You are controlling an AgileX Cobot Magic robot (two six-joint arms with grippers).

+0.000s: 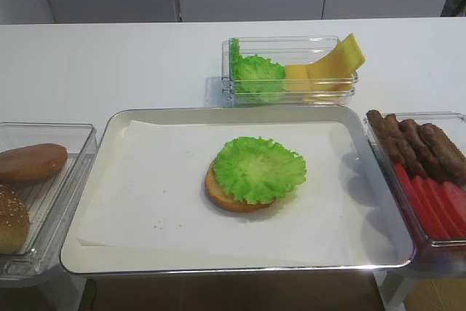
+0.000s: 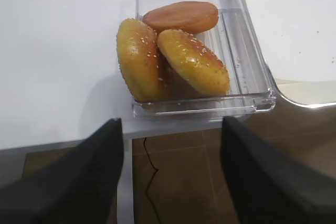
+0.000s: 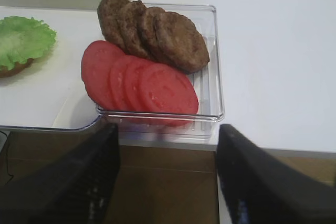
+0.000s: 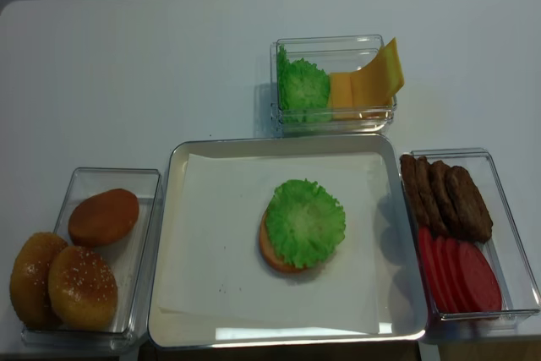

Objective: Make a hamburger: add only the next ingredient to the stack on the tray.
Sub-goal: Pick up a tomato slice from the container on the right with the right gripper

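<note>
Item: tomato slice point(image 3: 168, 90), nearest of four overlapping red discs in the clear bin point(image 3: 212, 77) at centre frame, below the meat patties point(image 3: 157, 32).

Handling, judged: thin, light, smooth, probably slippery, slightly flexible. Take by the raised near edge.

Right hand point(image 3: 167, 182): fingers spread wide, empty, hovering short of the bin.

Destination: stack point(image 1: 255, 172), centre of tray point(image 1: 240, 264).

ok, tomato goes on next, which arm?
Right. Its open gripper faces the tomato slices in the right-hand bin; the left gripper faces the buns.
</note>
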